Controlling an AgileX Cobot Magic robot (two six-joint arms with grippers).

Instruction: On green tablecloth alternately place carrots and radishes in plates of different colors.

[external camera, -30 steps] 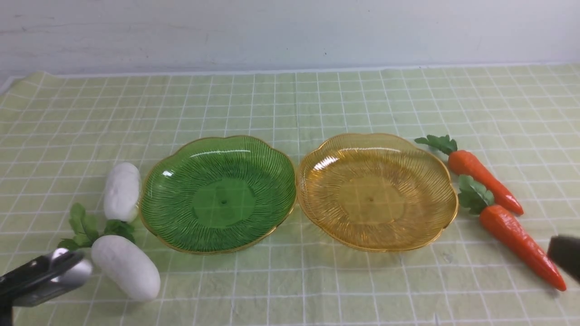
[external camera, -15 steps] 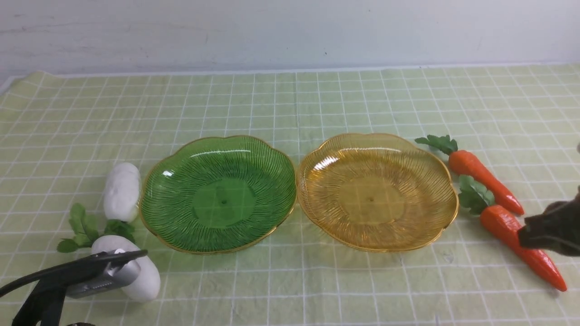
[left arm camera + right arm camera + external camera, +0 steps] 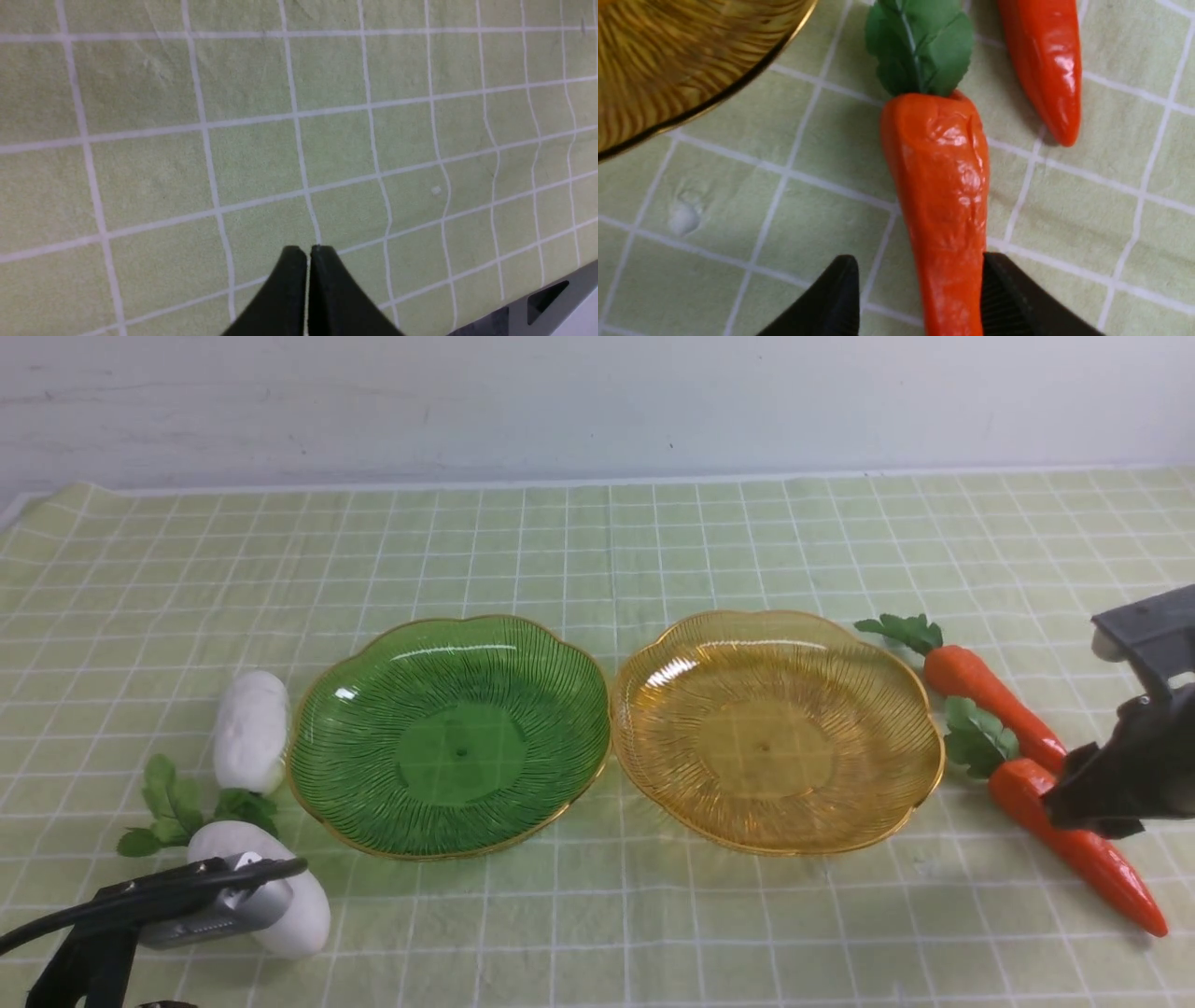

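Right wrist: glossy orange, green-leafed carrot

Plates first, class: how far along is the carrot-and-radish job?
Done: nothing; the green plate and amber plate are bare. In hand: the right gripper, open, is still above the nearer carrot on the tablecloth. Left: that carrot, far carrot, near radish, far radish.

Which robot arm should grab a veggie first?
Right. The right gripper is open, jaws still above the nearer carrot. The left gripper is shut, not around a radish yet.
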